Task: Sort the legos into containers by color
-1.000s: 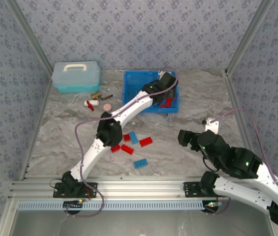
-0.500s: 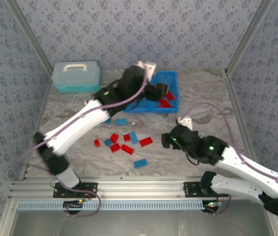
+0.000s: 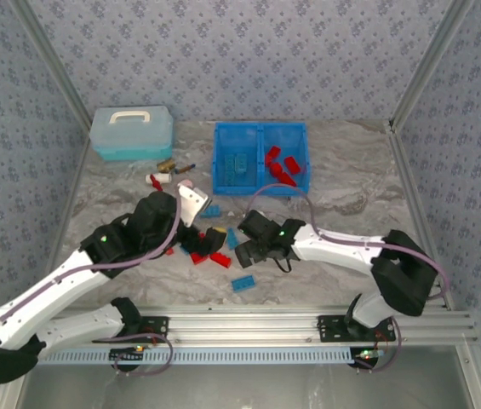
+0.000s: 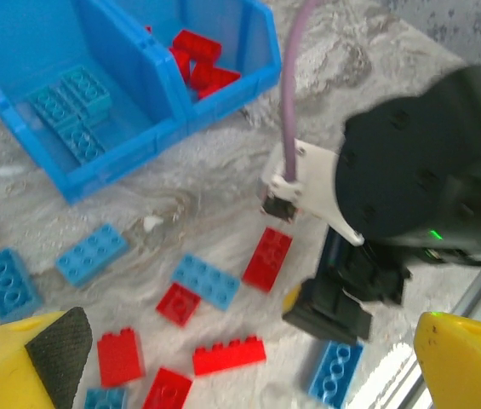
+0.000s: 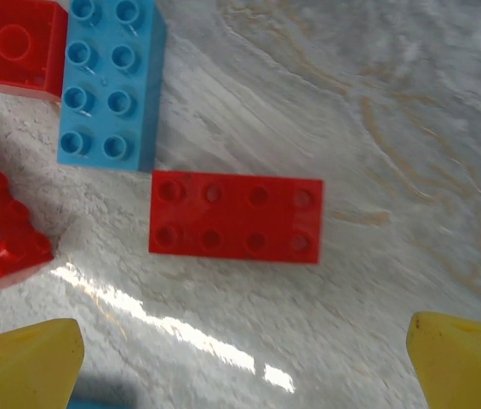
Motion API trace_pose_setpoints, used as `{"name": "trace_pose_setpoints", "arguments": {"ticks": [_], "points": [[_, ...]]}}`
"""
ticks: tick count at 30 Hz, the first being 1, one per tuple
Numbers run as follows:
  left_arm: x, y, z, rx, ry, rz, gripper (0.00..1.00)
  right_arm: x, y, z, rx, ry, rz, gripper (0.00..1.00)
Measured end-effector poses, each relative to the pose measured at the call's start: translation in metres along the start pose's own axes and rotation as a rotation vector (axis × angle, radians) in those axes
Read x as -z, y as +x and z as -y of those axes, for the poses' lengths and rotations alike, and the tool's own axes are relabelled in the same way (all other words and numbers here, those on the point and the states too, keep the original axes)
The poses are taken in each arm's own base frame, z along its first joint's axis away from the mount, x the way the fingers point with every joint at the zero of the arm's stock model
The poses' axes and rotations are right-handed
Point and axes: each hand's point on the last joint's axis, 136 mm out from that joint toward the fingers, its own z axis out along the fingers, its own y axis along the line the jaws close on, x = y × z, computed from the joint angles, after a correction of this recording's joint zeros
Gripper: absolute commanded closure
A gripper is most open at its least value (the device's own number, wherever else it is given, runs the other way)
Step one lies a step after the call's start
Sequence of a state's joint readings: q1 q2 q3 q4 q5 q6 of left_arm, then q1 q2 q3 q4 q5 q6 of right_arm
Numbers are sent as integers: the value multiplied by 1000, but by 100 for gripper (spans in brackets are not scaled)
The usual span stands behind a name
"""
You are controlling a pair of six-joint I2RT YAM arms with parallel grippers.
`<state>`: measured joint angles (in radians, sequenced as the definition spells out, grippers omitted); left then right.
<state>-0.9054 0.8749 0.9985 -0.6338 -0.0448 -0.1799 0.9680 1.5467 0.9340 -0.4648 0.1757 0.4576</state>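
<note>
The right jaws are spread; one red lego (image 5: 236, 216) lies flat on the bench (image 5: 376, 128) between them, untouched. The left jaws are spread above loose legos (image 4: 229, 355): five red, five blue. Bin (image 3: 260, 136): three blue legos (image 4: 70, 106) in one compartment, red ones (image 4: 197, 60) in the other.

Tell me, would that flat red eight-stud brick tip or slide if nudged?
Probably stiff: the red brick looks like hard moulded plastic. Lying flat, studs up, it seems unlikely to tip or roll. The glossy table may well let it slide when pushed.
</note>
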Motion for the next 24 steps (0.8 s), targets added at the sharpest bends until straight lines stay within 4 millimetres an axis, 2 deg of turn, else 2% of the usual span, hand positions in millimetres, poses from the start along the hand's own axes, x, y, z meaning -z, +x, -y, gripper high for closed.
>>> {"name": "trace_pose_setpoints", "arguments": {"ticks": [5, 7, 10, 13, 17, 19, 21, 24], "points": [[24, 18, -6, -3, -6, 24, 1, -26, -2, -4, -1, 1, -27, 0], [30, 23, -9, -3, -11, 37, 1, -34, -1, -3, 1, 7, -37, 4], [37, 26, -11, -1, -19, 62, 1, -45, 1, -4, 15, 8, -53, 21], [37, 27, -13, -1, -28, 66, 1, -47, -4, -3, 13, 17, -42, 40], [31, 33, -15, -2, -39, 39, 1, -47, -8, -3, -9, 23, -30, 49], [27, 36, -16, -3, -42, 24, 1, -44, -8, -2, -14, 35, -28, 50], [25, 36, -16, -3, -43, 19, 1, -33, -11, 1, -15, 49, -8, 50], [24, 34, -15, -3, -42, 24, 1, 7, -26, 2, -24, 55, 89, 49]]}}
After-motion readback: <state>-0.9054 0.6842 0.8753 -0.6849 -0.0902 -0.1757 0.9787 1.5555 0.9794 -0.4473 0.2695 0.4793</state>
